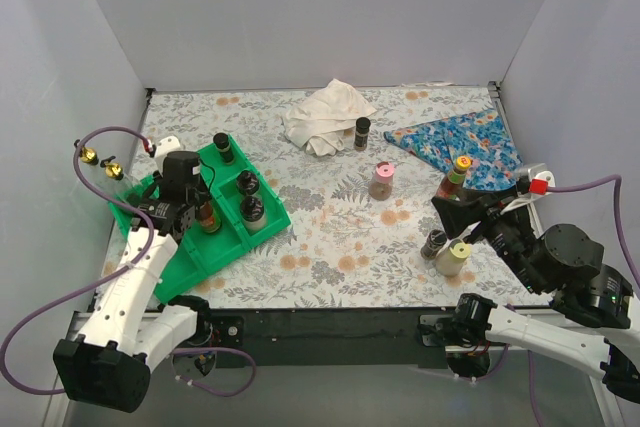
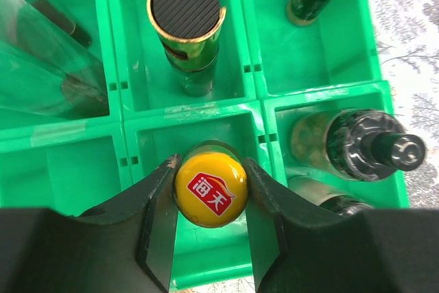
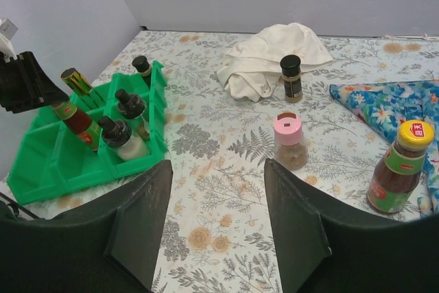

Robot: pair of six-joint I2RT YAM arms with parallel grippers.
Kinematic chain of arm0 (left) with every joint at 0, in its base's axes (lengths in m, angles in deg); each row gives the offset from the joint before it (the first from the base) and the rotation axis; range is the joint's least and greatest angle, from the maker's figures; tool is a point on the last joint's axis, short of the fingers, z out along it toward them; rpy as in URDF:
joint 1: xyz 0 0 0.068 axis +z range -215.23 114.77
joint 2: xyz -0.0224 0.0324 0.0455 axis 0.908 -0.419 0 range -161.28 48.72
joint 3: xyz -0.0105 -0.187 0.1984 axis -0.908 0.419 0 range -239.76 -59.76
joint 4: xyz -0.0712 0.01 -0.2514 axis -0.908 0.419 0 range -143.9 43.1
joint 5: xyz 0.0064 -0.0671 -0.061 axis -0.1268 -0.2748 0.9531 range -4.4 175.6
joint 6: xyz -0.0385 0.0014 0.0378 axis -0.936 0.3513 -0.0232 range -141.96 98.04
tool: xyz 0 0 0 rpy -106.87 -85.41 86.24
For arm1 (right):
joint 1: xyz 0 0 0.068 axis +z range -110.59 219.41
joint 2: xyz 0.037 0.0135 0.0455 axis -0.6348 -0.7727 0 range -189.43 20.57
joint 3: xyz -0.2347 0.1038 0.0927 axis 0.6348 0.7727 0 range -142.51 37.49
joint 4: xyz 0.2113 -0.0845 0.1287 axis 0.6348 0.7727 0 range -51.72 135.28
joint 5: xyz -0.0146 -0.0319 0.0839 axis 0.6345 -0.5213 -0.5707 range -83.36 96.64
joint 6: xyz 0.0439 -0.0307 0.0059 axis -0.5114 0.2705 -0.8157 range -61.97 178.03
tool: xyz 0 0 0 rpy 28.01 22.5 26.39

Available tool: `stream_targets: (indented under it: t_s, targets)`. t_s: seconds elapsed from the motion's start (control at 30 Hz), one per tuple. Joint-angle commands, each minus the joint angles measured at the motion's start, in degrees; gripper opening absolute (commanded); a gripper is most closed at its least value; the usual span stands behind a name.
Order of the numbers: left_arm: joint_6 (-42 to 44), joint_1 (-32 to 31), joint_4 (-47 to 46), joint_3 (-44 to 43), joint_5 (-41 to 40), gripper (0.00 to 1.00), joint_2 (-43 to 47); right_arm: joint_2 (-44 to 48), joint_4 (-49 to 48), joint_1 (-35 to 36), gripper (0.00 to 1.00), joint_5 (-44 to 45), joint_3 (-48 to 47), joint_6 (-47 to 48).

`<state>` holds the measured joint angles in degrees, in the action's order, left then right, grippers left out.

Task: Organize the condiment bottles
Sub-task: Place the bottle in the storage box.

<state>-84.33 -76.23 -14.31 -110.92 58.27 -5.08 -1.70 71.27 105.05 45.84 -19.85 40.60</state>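
My left gripper (image 2: pixel 210 200) is shut on the yellow cap of a bottle (image 2: pixel 210 192) that stands upright in a middle compartment of the green tray (image 2: pixel 68 169). From above, this gripper (image 1: pixel 190 209) hangs over the tray (image 1: pixel 200 247). Three dark bottles (image 1: pixel 247 184) stand in neighbouring compartments. My right gripper (image 3: pixel 216 166) is open with only tablecloth between its fingers. Loose on the table are a pink-capped jar (image 3: pixel 289 141), a yellow-capped sauce bottle (image 3: pixel 400 166) and a black-capped jar (image 3: pixel 291 77). A small dark jar (image 1: pixel 434 243) and a cream bottle (image 1: pixel 453 257) stand below the right gripper (image 1: pixel 465 215).
A crumpled white cloth (image 1: pixel 325 115) lies at the back centre, right beside the black-capped jar. A blue floral cloth (image 1: pixel 460 137) lies at the back right. Grey walls enclose the table on three sides.
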Motion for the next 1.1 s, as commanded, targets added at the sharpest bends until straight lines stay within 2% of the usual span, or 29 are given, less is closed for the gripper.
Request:
stream_targets:
  t_s: [0.0, 0.03, 0.17, 0.2, 0.27, 0.3, 0.5, 0.57, 0.67, 0.83, 1.0, 1.07]
  targets:
    - [-1.6, 0.1, -6.5, 1.1, -3.6, 0.11, 1.9, -0.2, -1.2, 0.3, 0.65, 0.3, -2.6, -0.3]
    - [-1.6, 0.1, -6.6, 1.4, -3.4, 0.13, 1.7, -0.2, -1.2, 0.3, 0.65, 0.4, -2.6, -0.3]
    - [-1.3, 0.0, -6.2, 1.9, -1.5, 0.34, 1.2, -0.1, -1.0, 0.2, 0.65, 0.3, -2.4, -0.7]
    - [-1.3, 0.1, -5.9, 1.8, -1.2, 0.45, 1.1, -0.1, -0.8, 0.3, 0.65, 0.2, -2.2, -1.0]
    - [-1.2, 0.1, -4.9, 1.1, -1.2, 0.55, 0.7, -0.2, -0.7, 0.3, 0.65, -0.2, -2.2, -1.4]
    - [-1.2, 0.0, -4.5, 0.2, -1.3, 0.64, 0.6, -0.1, -0.6, 0.2, 0.65, -0.3, -2.2, -1.6]
    - [-1.0, 0.0, -1.8, -4.7, -0.8, 0.86, 1.0, 0.1, -0.2, 0.3, 0.65, 0.2, -2.5, -1.9]
    - [0.1, 0.1, -1.4, -7.1, 3.7, 0.96, 0.9, 0.0, 0.0, 0.2, 0.65, 0.4, -2.3, -2.4]
    - [1.8, 0.1, -0.4, -11.1, 13.2, 0.98, -0.1, -0.1, 0.7, 0.3, 0.65, 0.3, -1.6, -3.2]
    - [1.9, 0.0, 0.0, -16.6, 22.6, 0.98, -1.7, -1.0, 1.7, 0.3, 0.65, -0.6, -1.5, -4.9]
    - [-1.7, -0.2, -1.0, -21.3, 36.5, 0.98, -4.8, -0.7, 1.6, 0.2, 0.64, -0.2, -1.6, -5.9]
    - [-2.9, -1.1, -3.1, -21.7, 39.2, 0.97, -6.2, -0.9, 1.5, 0.3, 0.64, 0.0, -1.8, -6.1]
